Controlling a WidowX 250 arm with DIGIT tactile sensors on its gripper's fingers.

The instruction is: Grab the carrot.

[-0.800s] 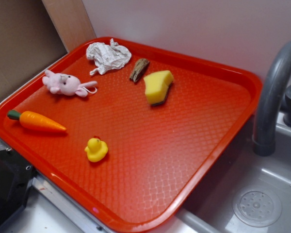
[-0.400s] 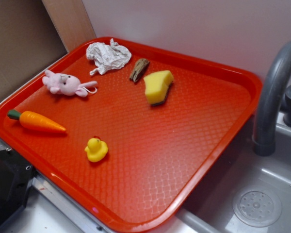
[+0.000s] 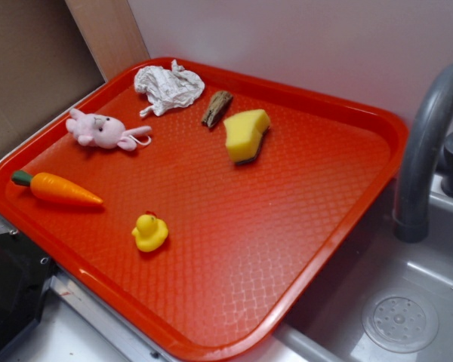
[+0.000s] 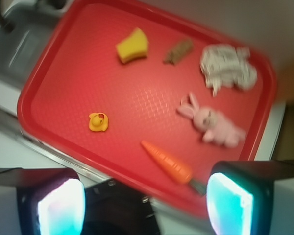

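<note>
Carrot lies free on the red tray, hand spread above it.

Exterior view: the carrot (image 3: 57, 188) rests at the tray's (image 3: 347, 113) left edge, green stub pointing left, the yellow duck (image 3: 149, 231) near it to the lower right, the pink bunny (image 3: 102, 130) above. Wrist view, somewhat blurred: the carrot (image 4: 167, 162) sits lower centre; the hand (image 4: 146, 201) looks spread, its two fingers (image 4: 230, 203) wide apart at the bottom corners, touching nothing.

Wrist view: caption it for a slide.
Open jaws high above the red tray, carrot lying below near its edge.
</note>
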